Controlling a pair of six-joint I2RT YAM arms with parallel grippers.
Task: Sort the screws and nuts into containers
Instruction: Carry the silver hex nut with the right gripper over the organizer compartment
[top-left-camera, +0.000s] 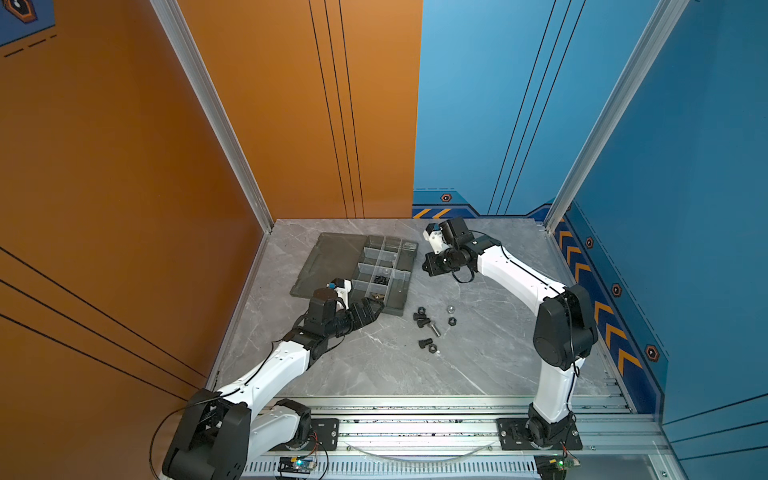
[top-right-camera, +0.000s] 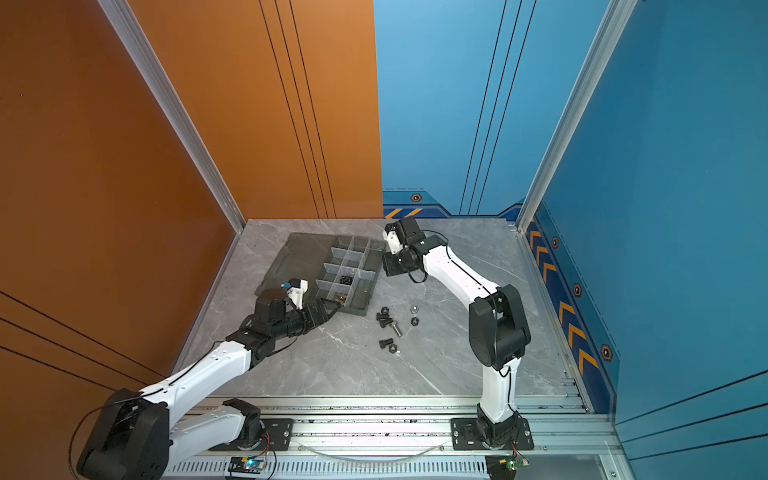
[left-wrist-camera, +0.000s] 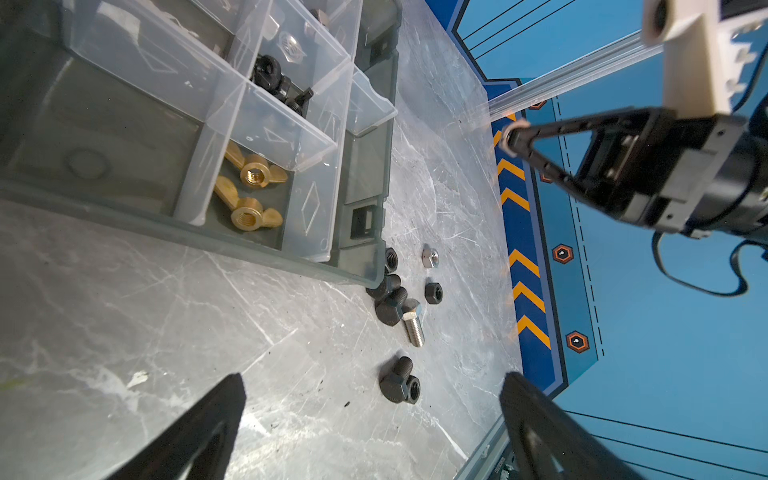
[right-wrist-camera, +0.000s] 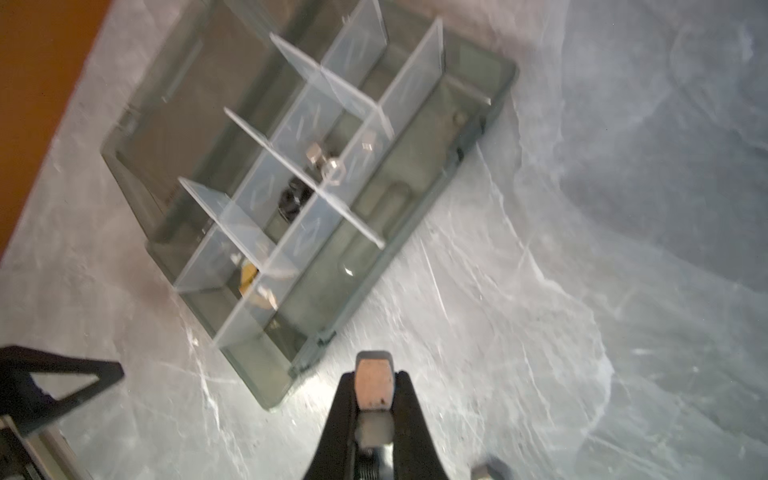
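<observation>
My right gripper (right-wrist-camera: 374, 375) is shut on a silver hex nut (right-wrist-camera: 375, 390) and hovers over the table just right of the organizer tray (top-left-camera: 397, 309). The same gripper (left-wrist-camera: 513, 139) shows in the left wrist view. My left gripper (left-wrist-camera: 374, 377) stands open and empty at the tray's near corner (top-right-camera: 332, 309). Loose black screws (top-left-camera: 419, 318), a silver screw (left-wrist-camera: 413, 328), black nuts (left-wrist-camera: 433, 292) and a silver nut (top-left-camera: 450, 308) lie on the table in front of the tray. Tray cells hold two brass wing nuts (left-wrist-camera: 249, 174), black pieces (left-wrist-camera: 274, 79) and silver pieces (right-wrist-camera: 328, 164).
The tray's flat grey lid (top-left-camera: 332, 257) lies open on its left side. The orange wall runs along the table's left edge and the blue wall along its right. A metal rail (top-left-camera: 415, 415) with both arm bases crosses the front.
</observation>
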